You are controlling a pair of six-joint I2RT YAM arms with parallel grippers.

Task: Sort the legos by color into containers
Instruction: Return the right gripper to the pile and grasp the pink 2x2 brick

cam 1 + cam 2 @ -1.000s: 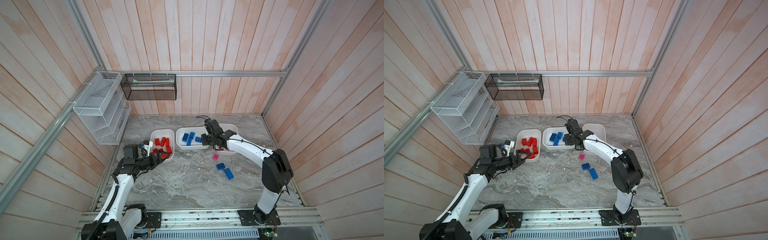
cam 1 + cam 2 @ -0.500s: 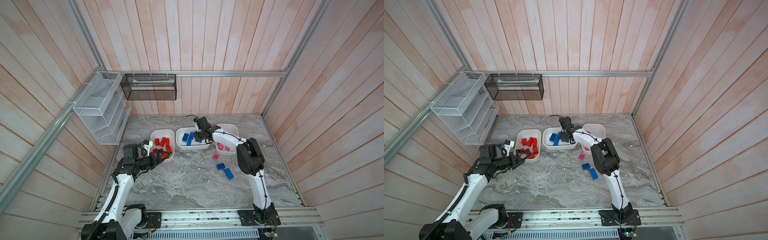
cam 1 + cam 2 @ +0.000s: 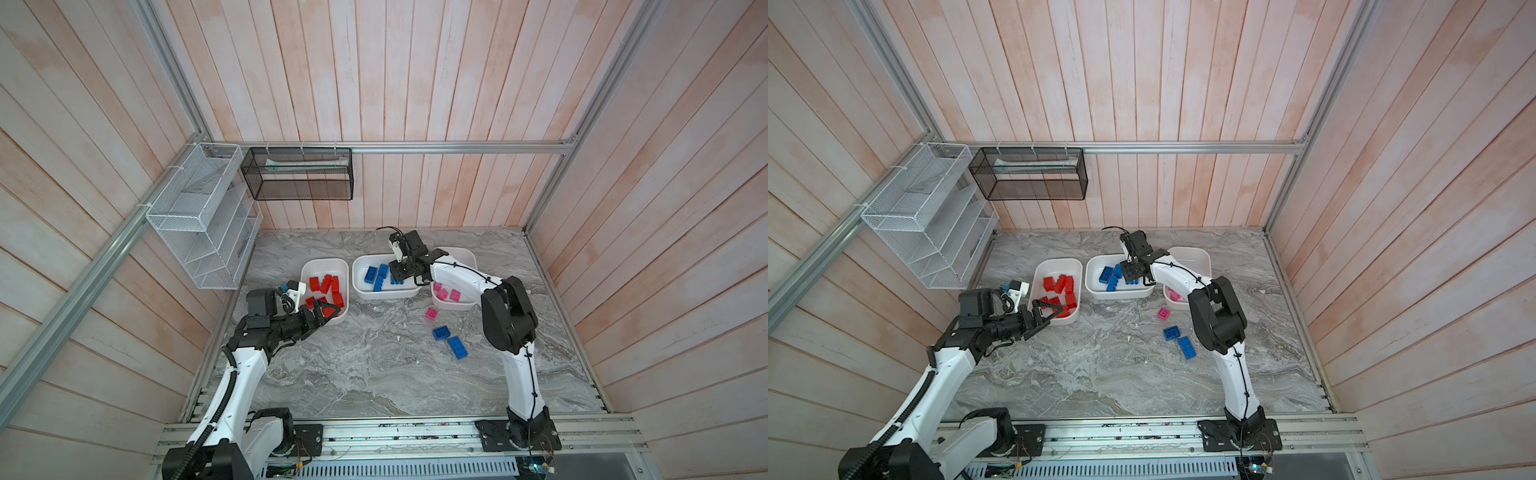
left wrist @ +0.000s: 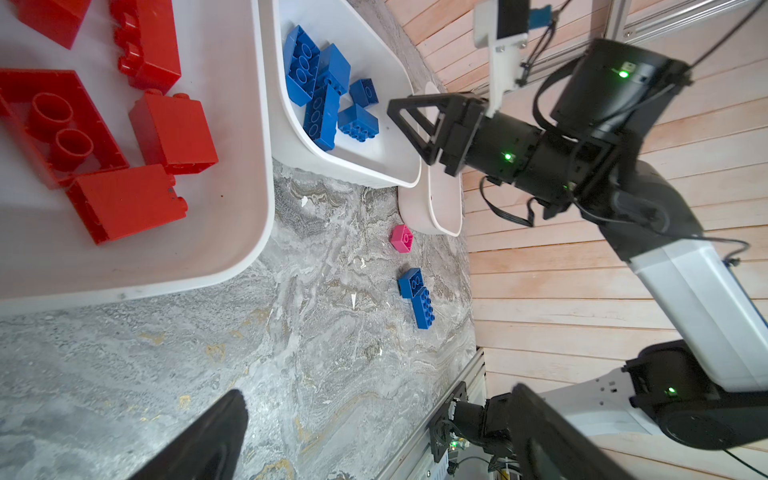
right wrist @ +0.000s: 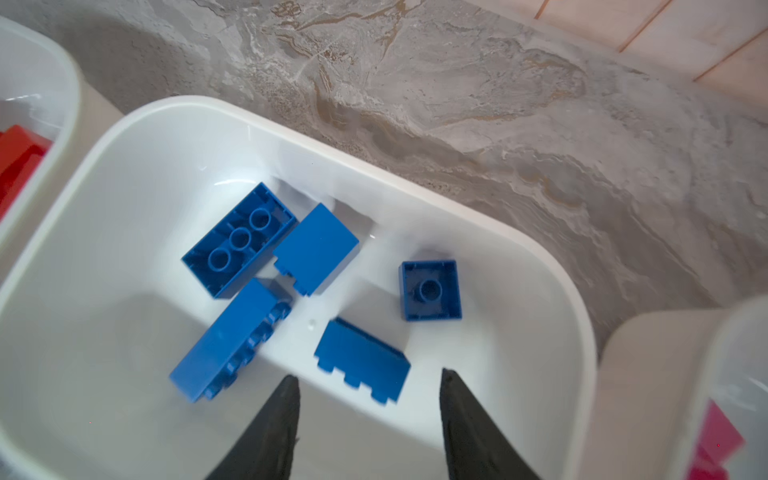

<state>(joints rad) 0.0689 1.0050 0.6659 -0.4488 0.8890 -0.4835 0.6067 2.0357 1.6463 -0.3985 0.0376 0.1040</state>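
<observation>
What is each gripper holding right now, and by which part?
Nothing. The right gripper hangs open and empty above blue legos lying loose in the middle tub; the left gripper is open and empty too.

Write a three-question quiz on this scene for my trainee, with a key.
1. True or false: the right gripper hangs over the middle tub with nothing between its fingers.
2. How many legos lie loose on the table? A two, B three, C five.
3. Fill in: the tub nearest the left gripper holds only ___ legos.
Key: 1 true. 2 B: one pink lego, two blue legos. 3 red legos.
</observation>
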